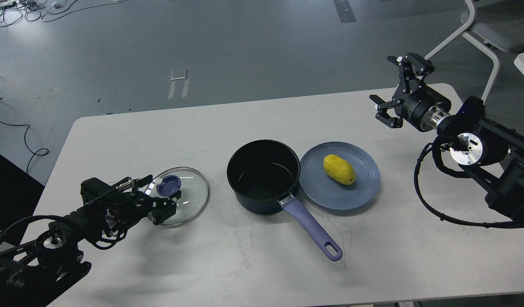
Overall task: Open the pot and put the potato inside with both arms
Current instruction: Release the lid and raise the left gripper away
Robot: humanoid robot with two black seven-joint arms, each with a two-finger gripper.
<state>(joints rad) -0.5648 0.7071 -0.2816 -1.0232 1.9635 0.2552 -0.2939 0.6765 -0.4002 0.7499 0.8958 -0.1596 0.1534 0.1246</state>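
Note:
The dark pot [262,175] stands open mid-table, its purple handle [311,230] pointing toward me. The yellow potato [339,169] lies on a blue plate [366,187] touching the pot's right side. The glass lid [189,202] with a purple knob [168,185] lies flat and low at the table's left. My left gripper [163,194] has its fingers on either side of the knob and has let go of the lid. My right gripper [395,88] is open and empty, raised over the table's far right, well away from the potato.
The white table [415,256] has bare room at the front and far left. My right arm's cable [432,209] loops over the table's right side. A white chair [483,38] stands beyond the far right corner.

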